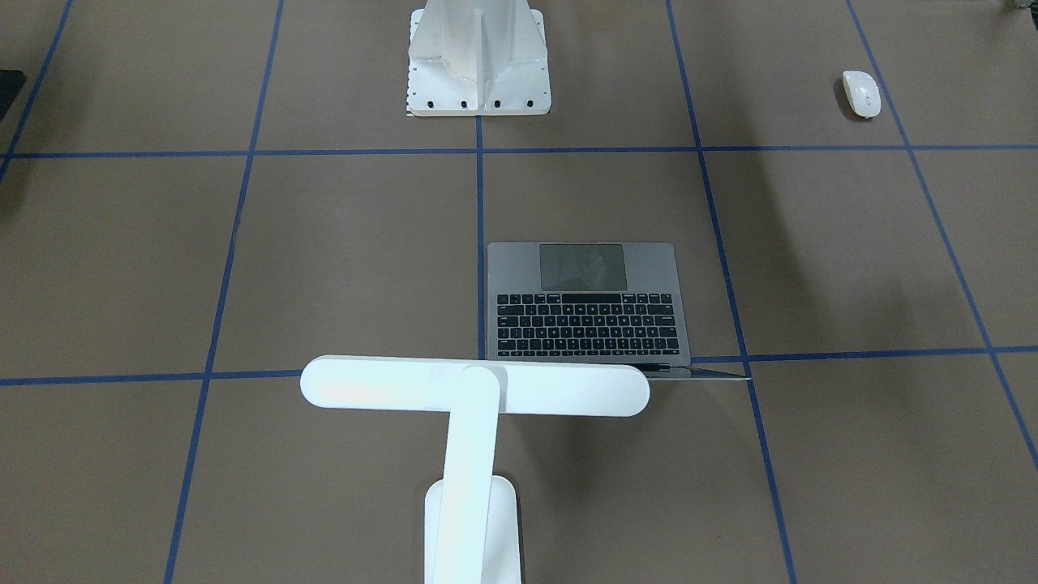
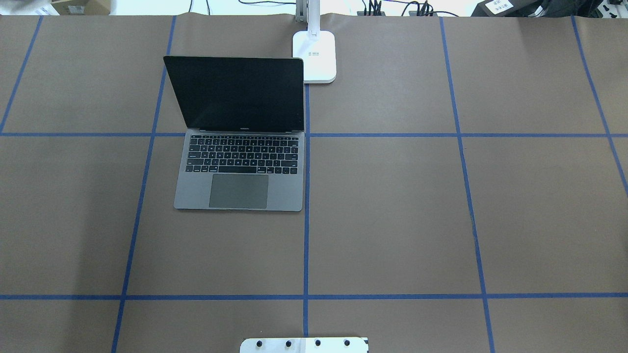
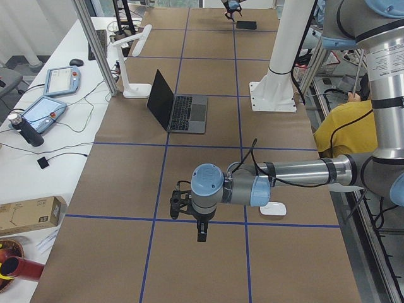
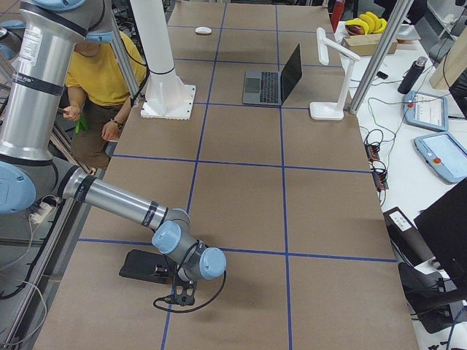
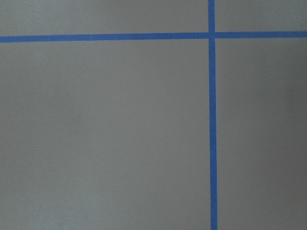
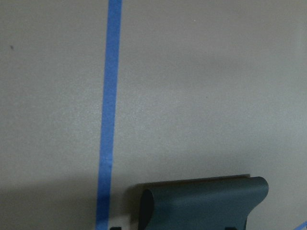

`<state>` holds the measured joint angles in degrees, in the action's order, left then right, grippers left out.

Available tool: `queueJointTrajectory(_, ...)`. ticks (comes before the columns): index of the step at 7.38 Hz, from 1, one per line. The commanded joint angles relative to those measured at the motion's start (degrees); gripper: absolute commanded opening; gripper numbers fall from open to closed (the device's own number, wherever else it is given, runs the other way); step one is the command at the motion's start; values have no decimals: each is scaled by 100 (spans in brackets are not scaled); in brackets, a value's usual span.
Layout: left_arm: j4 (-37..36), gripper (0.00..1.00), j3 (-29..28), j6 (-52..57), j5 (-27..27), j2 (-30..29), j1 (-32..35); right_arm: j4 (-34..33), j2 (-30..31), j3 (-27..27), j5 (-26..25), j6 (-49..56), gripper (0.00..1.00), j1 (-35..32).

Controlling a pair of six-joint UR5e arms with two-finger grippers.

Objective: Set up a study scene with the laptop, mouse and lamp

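1. Lamp (image 1: 474, 387): nearest the front-facing camera. Its white bar head overhangs the hinge side of the laptop (image 1: 588, 304), and its base stands just behind one corner of the screen. This placing is judged to throw light on the keys.
2. Laptop: open on the brown-papered desk (image 2: 392, 206), with the dark screen upright and the trackpad toward the robot. It is judged already in working position.
3. Mouse (image 1: 861, 92): well apart from the laptop, off to the robot's left and nearer the robot's edge. It is judged the one piece not yet set beside the laptop.
4. Left gripper (image 3: 201, 237): points down above bare desk near the mouse, well apart from the laptop. Whether its fingers are wide or narrow cannot be told.
5. Right gripper (image 4: 184, 295): low over the desk far from the laptop, just beside a flat black pad (image 4: 142, 266). Its fingers are partly open.
6. Surroundings: a white ribbed pedestal (image 1: 478, 61) stands on the robot's side of the laptop. The lamp head and raised screen crowd the far side, while the flank toward the mouse appears open.
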<state>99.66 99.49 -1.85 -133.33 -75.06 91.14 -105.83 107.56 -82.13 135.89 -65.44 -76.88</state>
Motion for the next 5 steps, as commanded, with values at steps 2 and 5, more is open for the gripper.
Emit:
queueJointTrajectory(2,0,100,0,0,0,0,9,1,29,13,-1,32,73,173)
queueJointTrajectory(5,0,100,0,0,0,0,9,-8,37,13,-45,6,67,270)
